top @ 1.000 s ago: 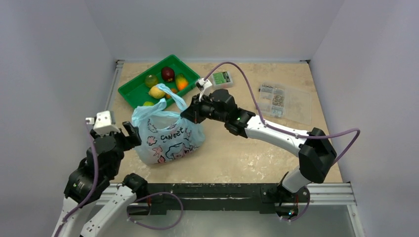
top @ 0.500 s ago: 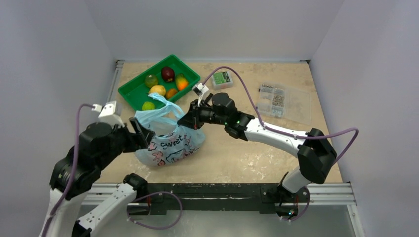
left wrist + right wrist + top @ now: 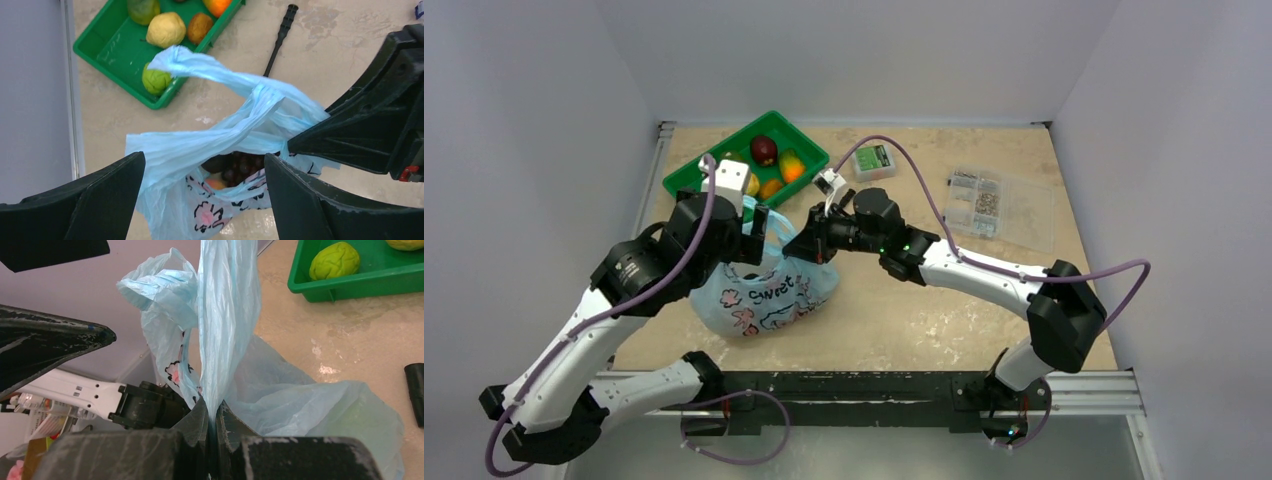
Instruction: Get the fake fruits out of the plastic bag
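The plastic bag (image 3: 764,295) sits on the worktop (image 3: 904,320) beside the green tray (image 3: 107,42); your right jaws are pressed together on one handle (image 3: 220,340), pulling it upward; your left jaws hang spread above the mouth, pinching nothing. The thin, slack film will likely slip and collapse; the grape bunch (image 3: 239,164) inside looks light, glossy and hard; take it across its middle, clear of the film.

Top view: the left arm (image 3: 639,272) covers the near left part of the green tray (image 3: 807,140) and the plastic bag (image 3: 769,295) mouth. Left wrist view: film hides all contents except part of the grape bunch (image 3: 240,164), a smooth dark rounded item left of it and a pink-orange fragment (image 3: 216,183); the top edge crops the tray. Clear box (image 3: 999,205) contents: too small to identify.
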